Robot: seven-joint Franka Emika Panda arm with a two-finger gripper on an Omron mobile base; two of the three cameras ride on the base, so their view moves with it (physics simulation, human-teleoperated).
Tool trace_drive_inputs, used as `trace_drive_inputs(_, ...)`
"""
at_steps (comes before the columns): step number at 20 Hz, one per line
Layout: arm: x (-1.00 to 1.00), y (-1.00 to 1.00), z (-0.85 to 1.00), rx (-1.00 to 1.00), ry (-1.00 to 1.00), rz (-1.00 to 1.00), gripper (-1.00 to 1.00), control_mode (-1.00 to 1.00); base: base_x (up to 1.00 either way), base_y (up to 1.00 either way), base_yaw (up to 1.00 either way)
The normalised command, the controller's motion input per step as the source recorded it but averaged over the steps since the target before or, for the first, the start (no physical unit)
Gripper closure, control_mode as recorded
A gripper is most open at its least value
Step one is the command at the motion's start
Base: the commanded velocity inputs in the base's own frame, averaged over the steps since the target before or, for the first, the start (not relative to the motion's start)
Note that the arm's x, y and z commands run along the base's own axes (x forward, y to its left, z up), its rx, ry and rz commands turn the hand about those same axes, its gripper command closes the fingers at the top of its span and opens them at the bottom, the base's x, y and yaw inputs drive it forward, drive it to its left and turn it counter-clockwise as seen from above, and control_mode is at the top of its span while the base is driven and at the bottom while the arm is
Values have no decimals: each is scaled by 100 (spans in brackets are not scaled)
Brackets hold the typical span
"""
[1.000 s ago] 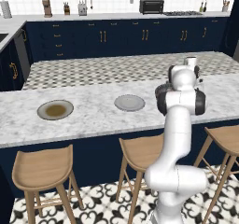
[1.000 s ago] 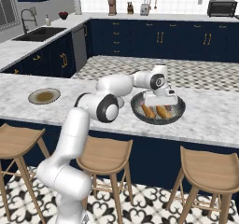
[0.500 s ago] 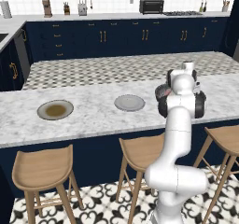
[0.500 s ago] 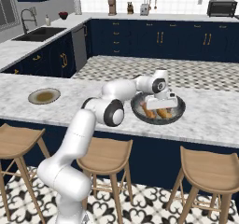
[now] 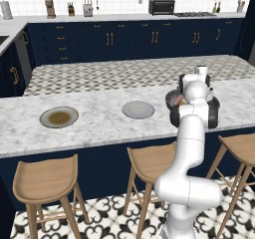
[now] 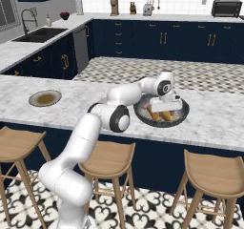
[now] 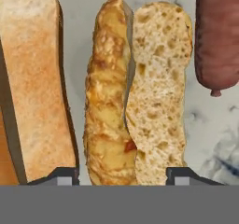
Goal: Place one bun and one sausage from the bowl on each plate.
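Hand [image 7: 123, 174]: I see fingertips apart, straddling a split bun [image 7: 137, 92].
Bowl [image 6: 183, 114]: hand down inside it.
Sausage [image 7: 217, 36]: beside bun.

Buns [image 7: 135, 92] beside sausage [image 7: 217, 36] in bowl [image 6: 183, 112]

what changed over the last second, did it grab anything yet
The hand came down from above the bowl into it. The gripper now straddles a bun, one fingertip on each side, and the jaws have narrowed, but a firm grip can't be confirmed. A sausage lies beside that bun. Nothing has left the bowl. Both plates, the grey one and the brown-centred one, stayed put.
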Motion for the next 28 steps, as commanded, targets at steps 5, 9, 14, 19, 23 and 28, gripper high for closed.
trace_drive_inputs(5, -11, 23, 5, 0, -1, 0, 100, -100, 0, 0, 0)
trace_drive_inputs(9, -38, 34, 36, 0, -5, 0, 100, -100, 0, 0, 0)
trace_drive_inputs(14, -82, 61, 62, 3, -13, -7, 100, -100, 0, 0, 0)
trace_drive_inputs(19, -100, 100, 40, -6, -12, -14, 100, -100, 0, 0, 0)
trace_drive_inputs(23, -100, 100, 36, -13, -7, -11, 100, -100, 0, 0, 0)
trace_drive_inputs(28, -100, 100, 14, -9, -2, -9, 100, -100, 0, 0, 0)
